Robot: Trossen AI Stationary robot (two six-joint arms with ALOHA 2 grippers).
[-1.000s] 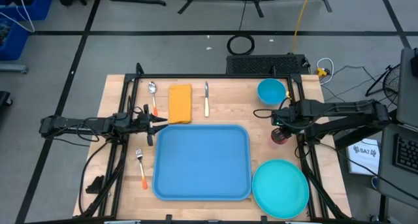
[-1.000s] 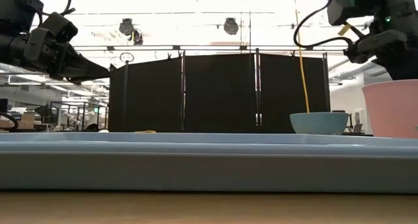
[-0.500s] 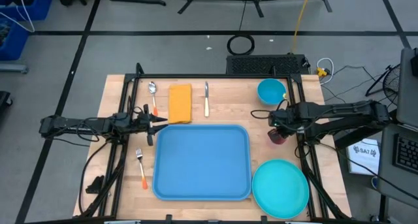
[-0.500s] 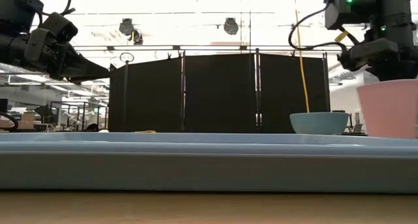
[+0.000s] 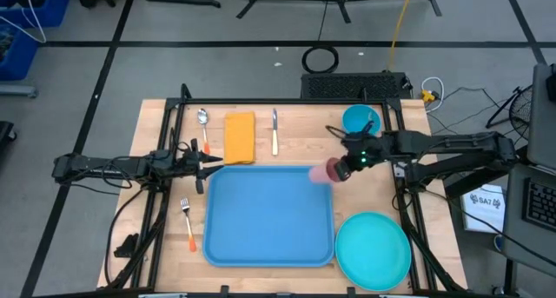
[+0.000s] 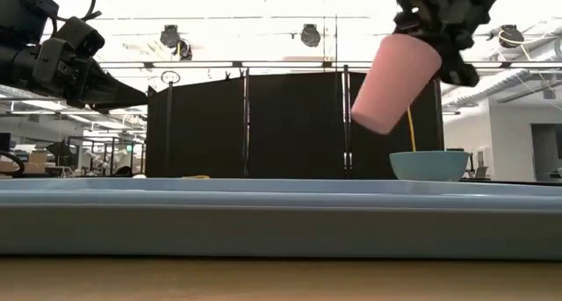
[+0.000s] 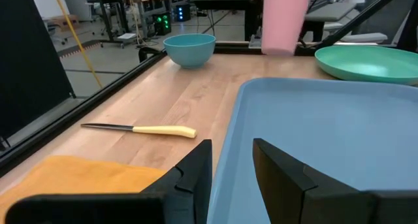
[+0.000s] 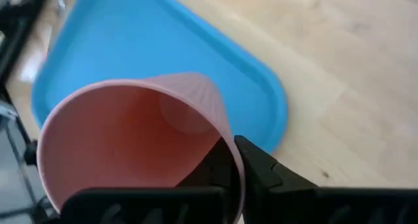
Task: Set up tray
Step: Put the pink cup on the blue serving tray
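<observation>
Carrying the pink cup [image 5: 327, 172] clamped in the right hand [image 5: 347, 165], level it upright before lowering onto the tray [image 5: 268, 215].

Wooden table [image 5: 295, 155] on a grey floor [image 5: 226, 68] crossed by dark lines. Beyond the table's far edge: black folding partition [image 6: 290, 124], a yellow cable [image 5: 400, 20] hanging down, a coiled black cable [image 5: 320, 58] on the floor. Behind the partition, bright ceiling lights [image 6: 263, 20] and benches with equipment [image 7: 130, 5]. Blue bin [image 5: 30, 20] far off the table's left corner.
</observation>
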